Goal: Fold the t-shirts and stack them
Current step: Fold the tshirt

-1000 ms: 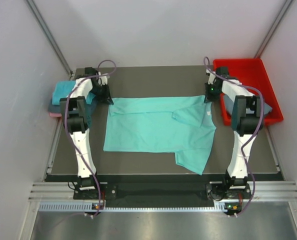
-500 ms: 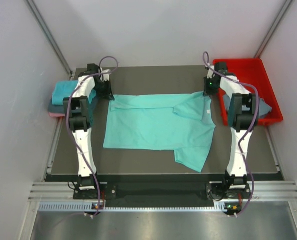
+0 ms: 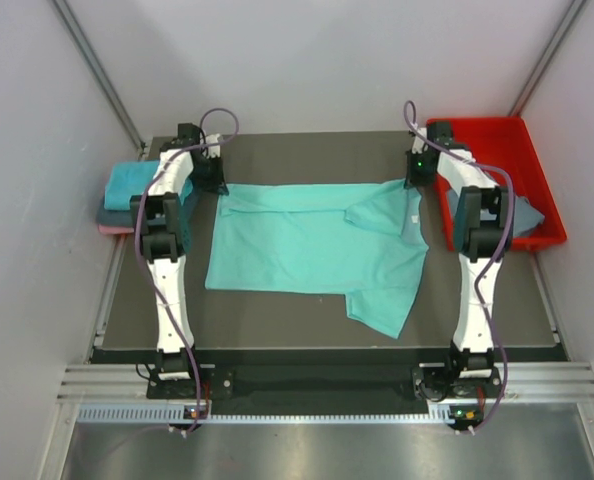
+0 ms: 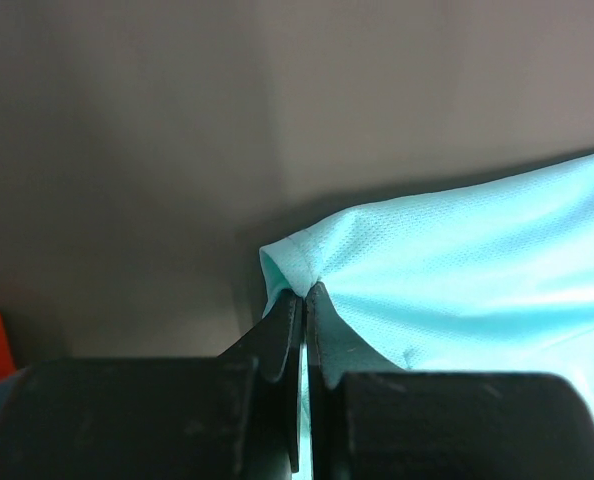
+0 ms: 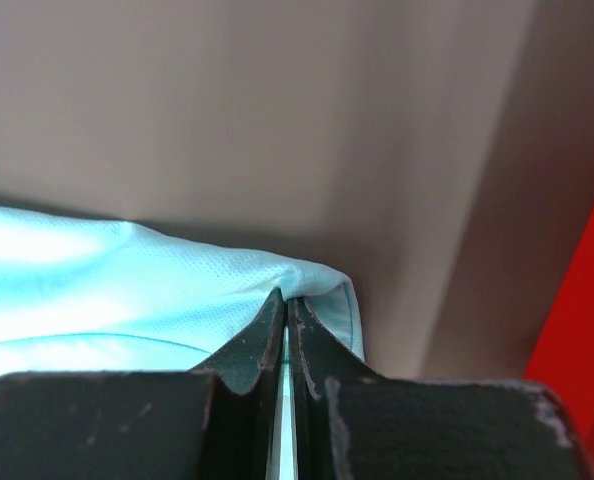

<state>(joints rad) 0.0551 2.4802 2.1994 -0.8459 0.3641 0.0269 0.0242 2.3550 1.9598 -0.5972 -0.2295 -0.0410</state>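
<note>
Wrist views: jaws pinching turquoise shirt corners; overhead adds shirt stack.

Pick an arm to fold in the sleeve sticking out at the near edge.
Probably right: the sleeve lies on its side. Left tool and right tool both pinch far corners of the shirt.

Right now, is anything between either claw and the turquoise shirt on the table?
Nothing visible. The left claw and right claw are each shut directly on a far corner of the turquoise shirt, with no other item between.
</note>
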